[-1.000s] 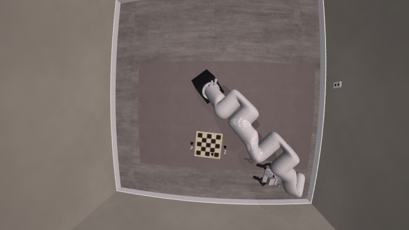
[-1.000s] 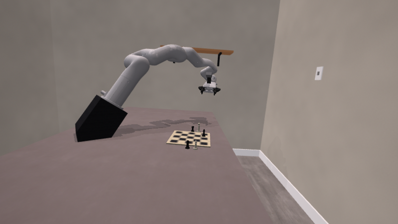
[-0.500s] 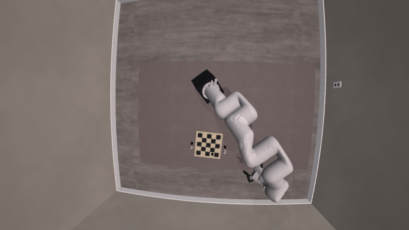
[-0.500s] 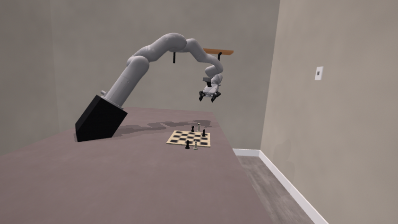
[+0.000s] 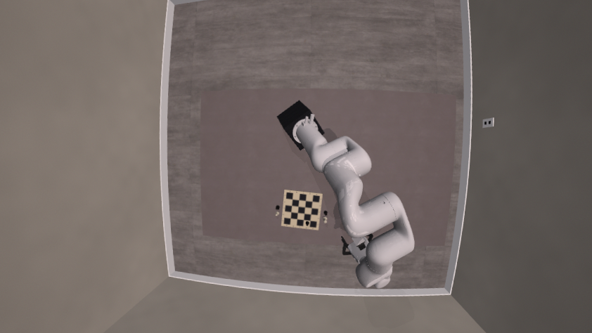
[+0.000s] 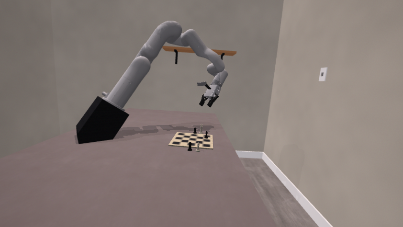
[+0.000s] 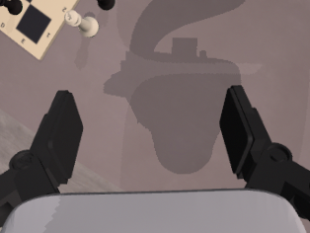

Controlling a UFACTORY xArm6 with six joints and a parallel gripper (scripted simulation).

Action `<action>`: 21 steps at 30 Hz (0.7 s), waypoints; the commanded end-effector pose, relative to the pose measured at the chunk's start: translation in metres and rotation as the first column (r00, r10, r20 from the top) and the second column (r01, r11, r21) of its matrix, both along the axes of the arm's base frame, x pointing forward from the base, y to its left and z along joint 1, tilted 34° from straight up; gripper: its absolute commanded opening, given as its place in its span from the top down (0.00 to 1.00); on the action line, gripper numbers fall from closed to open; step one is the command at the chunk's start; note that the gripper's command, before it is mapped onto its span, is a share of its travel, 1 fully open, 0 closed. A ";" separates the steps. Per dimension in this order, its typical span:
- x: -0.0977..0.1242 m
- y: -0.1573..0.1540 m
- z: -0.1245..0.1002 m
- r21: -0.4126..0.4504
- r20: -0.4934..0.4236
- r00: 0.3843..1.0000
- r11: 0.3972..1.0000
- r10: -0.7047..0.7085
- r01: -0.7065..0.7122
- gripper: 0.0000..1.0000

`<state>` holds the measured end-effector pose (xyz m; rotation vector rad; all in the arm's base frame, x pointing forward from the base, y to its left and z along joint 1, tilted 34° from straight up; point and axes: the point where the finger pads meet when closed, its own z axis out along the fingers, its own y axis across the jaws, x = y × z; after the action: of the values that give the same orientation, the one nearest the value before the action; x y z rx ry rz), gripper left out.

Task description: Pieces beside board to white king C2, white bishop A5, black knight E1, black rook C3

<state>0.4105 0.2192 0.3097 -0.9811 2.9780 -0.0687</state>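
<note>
Four chess pieces wait beside the board, the open claw raised off to one side.
A black piece (image 5: 277, 206) (image 6: 189, 146) and a white piece (image 5: 277, 213) (image 6: 198, 147) stand along one edge of the chessboard (image 5: 282, 215) (image 6: 172, 145) (image 7: 41, 46); at the opposite edge, nearer the claw, stand a second black piece (image 5: 325, 213) (image 6: 195, 130) (image 7: 106, 3) and a taller white one (image 5: 325, 220) (image 6: 201, 129) (image 7: 88, 26). Their exact kinds are too small to tell. The gripper (image 5: 356, 239) (image 6: 205, 105) (image 7: 150, 107) hangs above table height, apart from every piece, its fingers spread with nothing between them. On the board, another black piece (image 5: 307, 223) (image 6: 206, 134) (image 7: 13, 6) stands upright on D1. The arm (image 5: 349, 194) (image 6: 166, 32) reaches out from its black mount (image 5: 294, 110) (image 6: 98, 124).
</note>
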 end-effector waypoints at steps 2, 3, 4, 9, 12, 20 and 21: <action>-0.001 -0.014 -0.011 0.186 0.034 0.977 0.962 -0.209 0.199 0.00; -0.001 -0.014 -0.011 0.186 0.034 0.977 0.962 -0.209 0.199 0.00; -0.001 -0.022 -0.015 0.257 0.026 0.950 0.920 -0.312 0.295 0.00; 0.000 -0.040 -0.022 0.367 -0.004 0.874 0.812 -0.486 0.454 0.00; 0.001 -0.059 -0.028 0.444 -0.043 0.782 0.689 -0.622 0.572 0.00; 0.001 -0.094 -0.039 0.538 -0.119 0.595 0.452 -0.795 0.712 0.00; 0.001 -0.100 -0.041 0.549 -0.133 0.561 0.410 -0.817 0.728 0.00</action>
<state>0.4100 0.1272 0.2683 0.4165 2.7819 0.6019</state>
